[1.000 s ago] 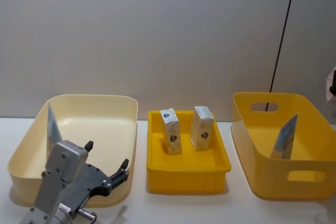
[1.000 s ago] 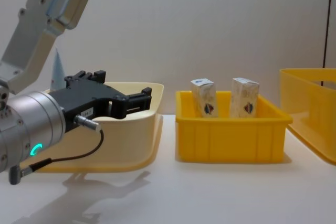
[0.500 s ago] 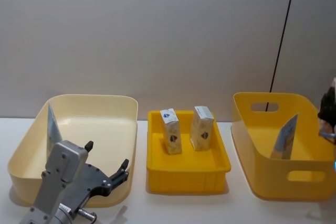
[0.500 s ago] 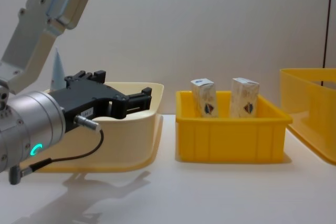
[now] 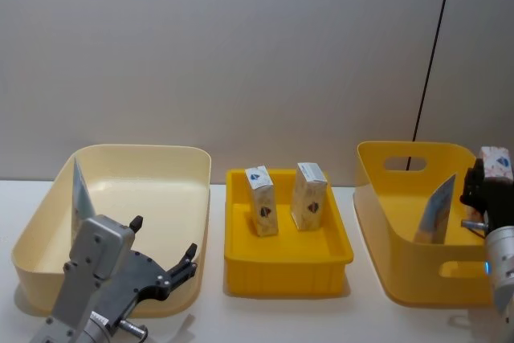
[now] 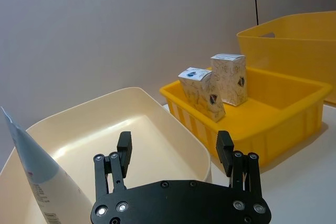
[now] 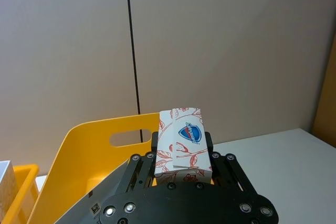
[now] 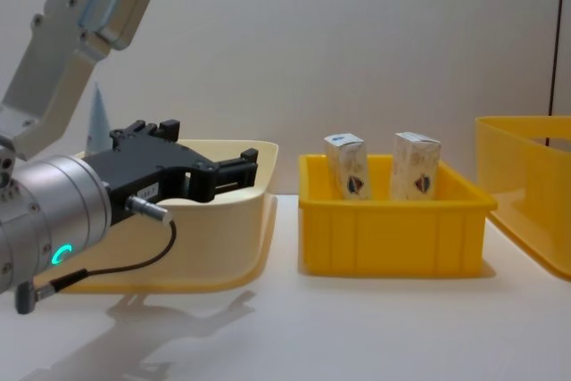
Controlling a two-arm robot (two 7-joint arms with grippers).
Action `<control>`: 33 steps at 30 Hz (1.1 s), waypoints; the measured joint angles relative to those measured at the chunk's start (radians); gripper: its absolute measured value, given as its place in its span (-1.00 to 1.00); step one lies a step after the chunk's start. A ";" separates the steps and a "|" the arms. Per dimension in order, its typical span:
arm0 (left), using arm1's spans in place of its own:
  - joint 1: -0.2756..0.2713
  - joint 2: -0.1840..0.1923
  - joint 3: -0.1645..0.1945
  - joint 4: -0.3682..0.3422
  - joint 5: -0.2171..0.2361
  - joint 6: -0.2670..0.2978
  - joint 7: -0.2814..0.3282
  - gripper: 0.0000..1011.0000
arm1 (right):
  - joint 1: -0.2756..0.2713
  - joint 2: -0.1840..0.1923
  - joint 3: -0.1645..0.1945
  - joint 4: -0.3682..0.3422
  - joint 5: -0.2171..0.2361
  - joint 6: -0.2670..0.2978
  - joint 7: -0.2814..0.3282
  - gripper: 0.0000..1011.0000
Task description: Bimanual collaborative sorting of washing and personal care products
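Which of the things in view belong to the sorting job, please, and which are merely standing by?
Belonging to the job:
- carton in the right tool
- two cartons in the middle tray
- tube in the cream bin
- tube in the yellow bin

Standing by:
- cream bin
- middle tray
- yellow bin
- left tool, open and empty

White carton [image 7: 181, 141] with red floral print and blue emblem; yellow bin [image 5: 401, 198], cream bin [image 5: 161, 162]

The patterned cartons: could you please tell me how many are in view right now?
3: two cartons stand in the middle yellow bin; one carton sits in the right gripper.
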 joint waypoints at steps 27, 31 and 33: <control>0.000 0.000 0.000 0.000 0.000 0.000 0.000 0.98 | 0.008 -0.012 -0.008 0.032 -0.016 -0.004 0.001 0.98; 0.000 0.000 0.000 0.000 0.000 0.000 0.000 0.98 | 0.003 -0.014 -0.005 0.021 -0.012 -0.028 0.011 0.98; 0.000 0.000 0.000 0.000 0.000 0.000 0.000 0.98 | -0.001 -0.016 -0.004 0.013 -0.007 -0.045 0.018 0.98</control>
